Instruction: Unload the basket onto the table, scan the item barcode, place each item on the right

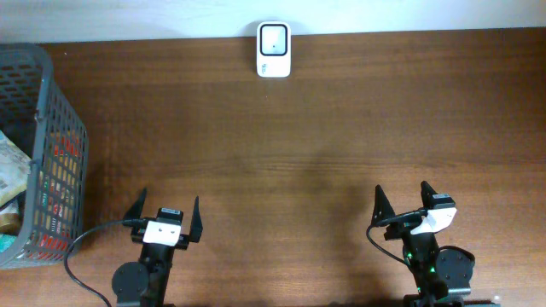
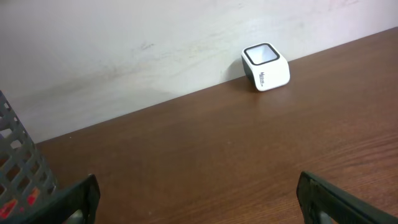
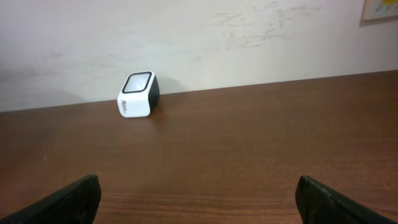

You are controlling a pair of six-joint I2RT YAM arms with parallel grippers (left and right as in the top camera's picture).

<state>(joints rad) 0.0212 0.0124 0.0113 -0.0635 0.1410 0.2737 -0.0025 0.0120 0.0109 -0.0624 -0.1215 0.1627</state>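
white scanner (image 1: 274, 38) upright, far centre

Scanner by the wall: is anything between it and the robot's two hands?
Nothing visible. Only bare table lies between the white scanner and the left hand and right hand, both open. The grey basket stands off at the left edge, out of the way.
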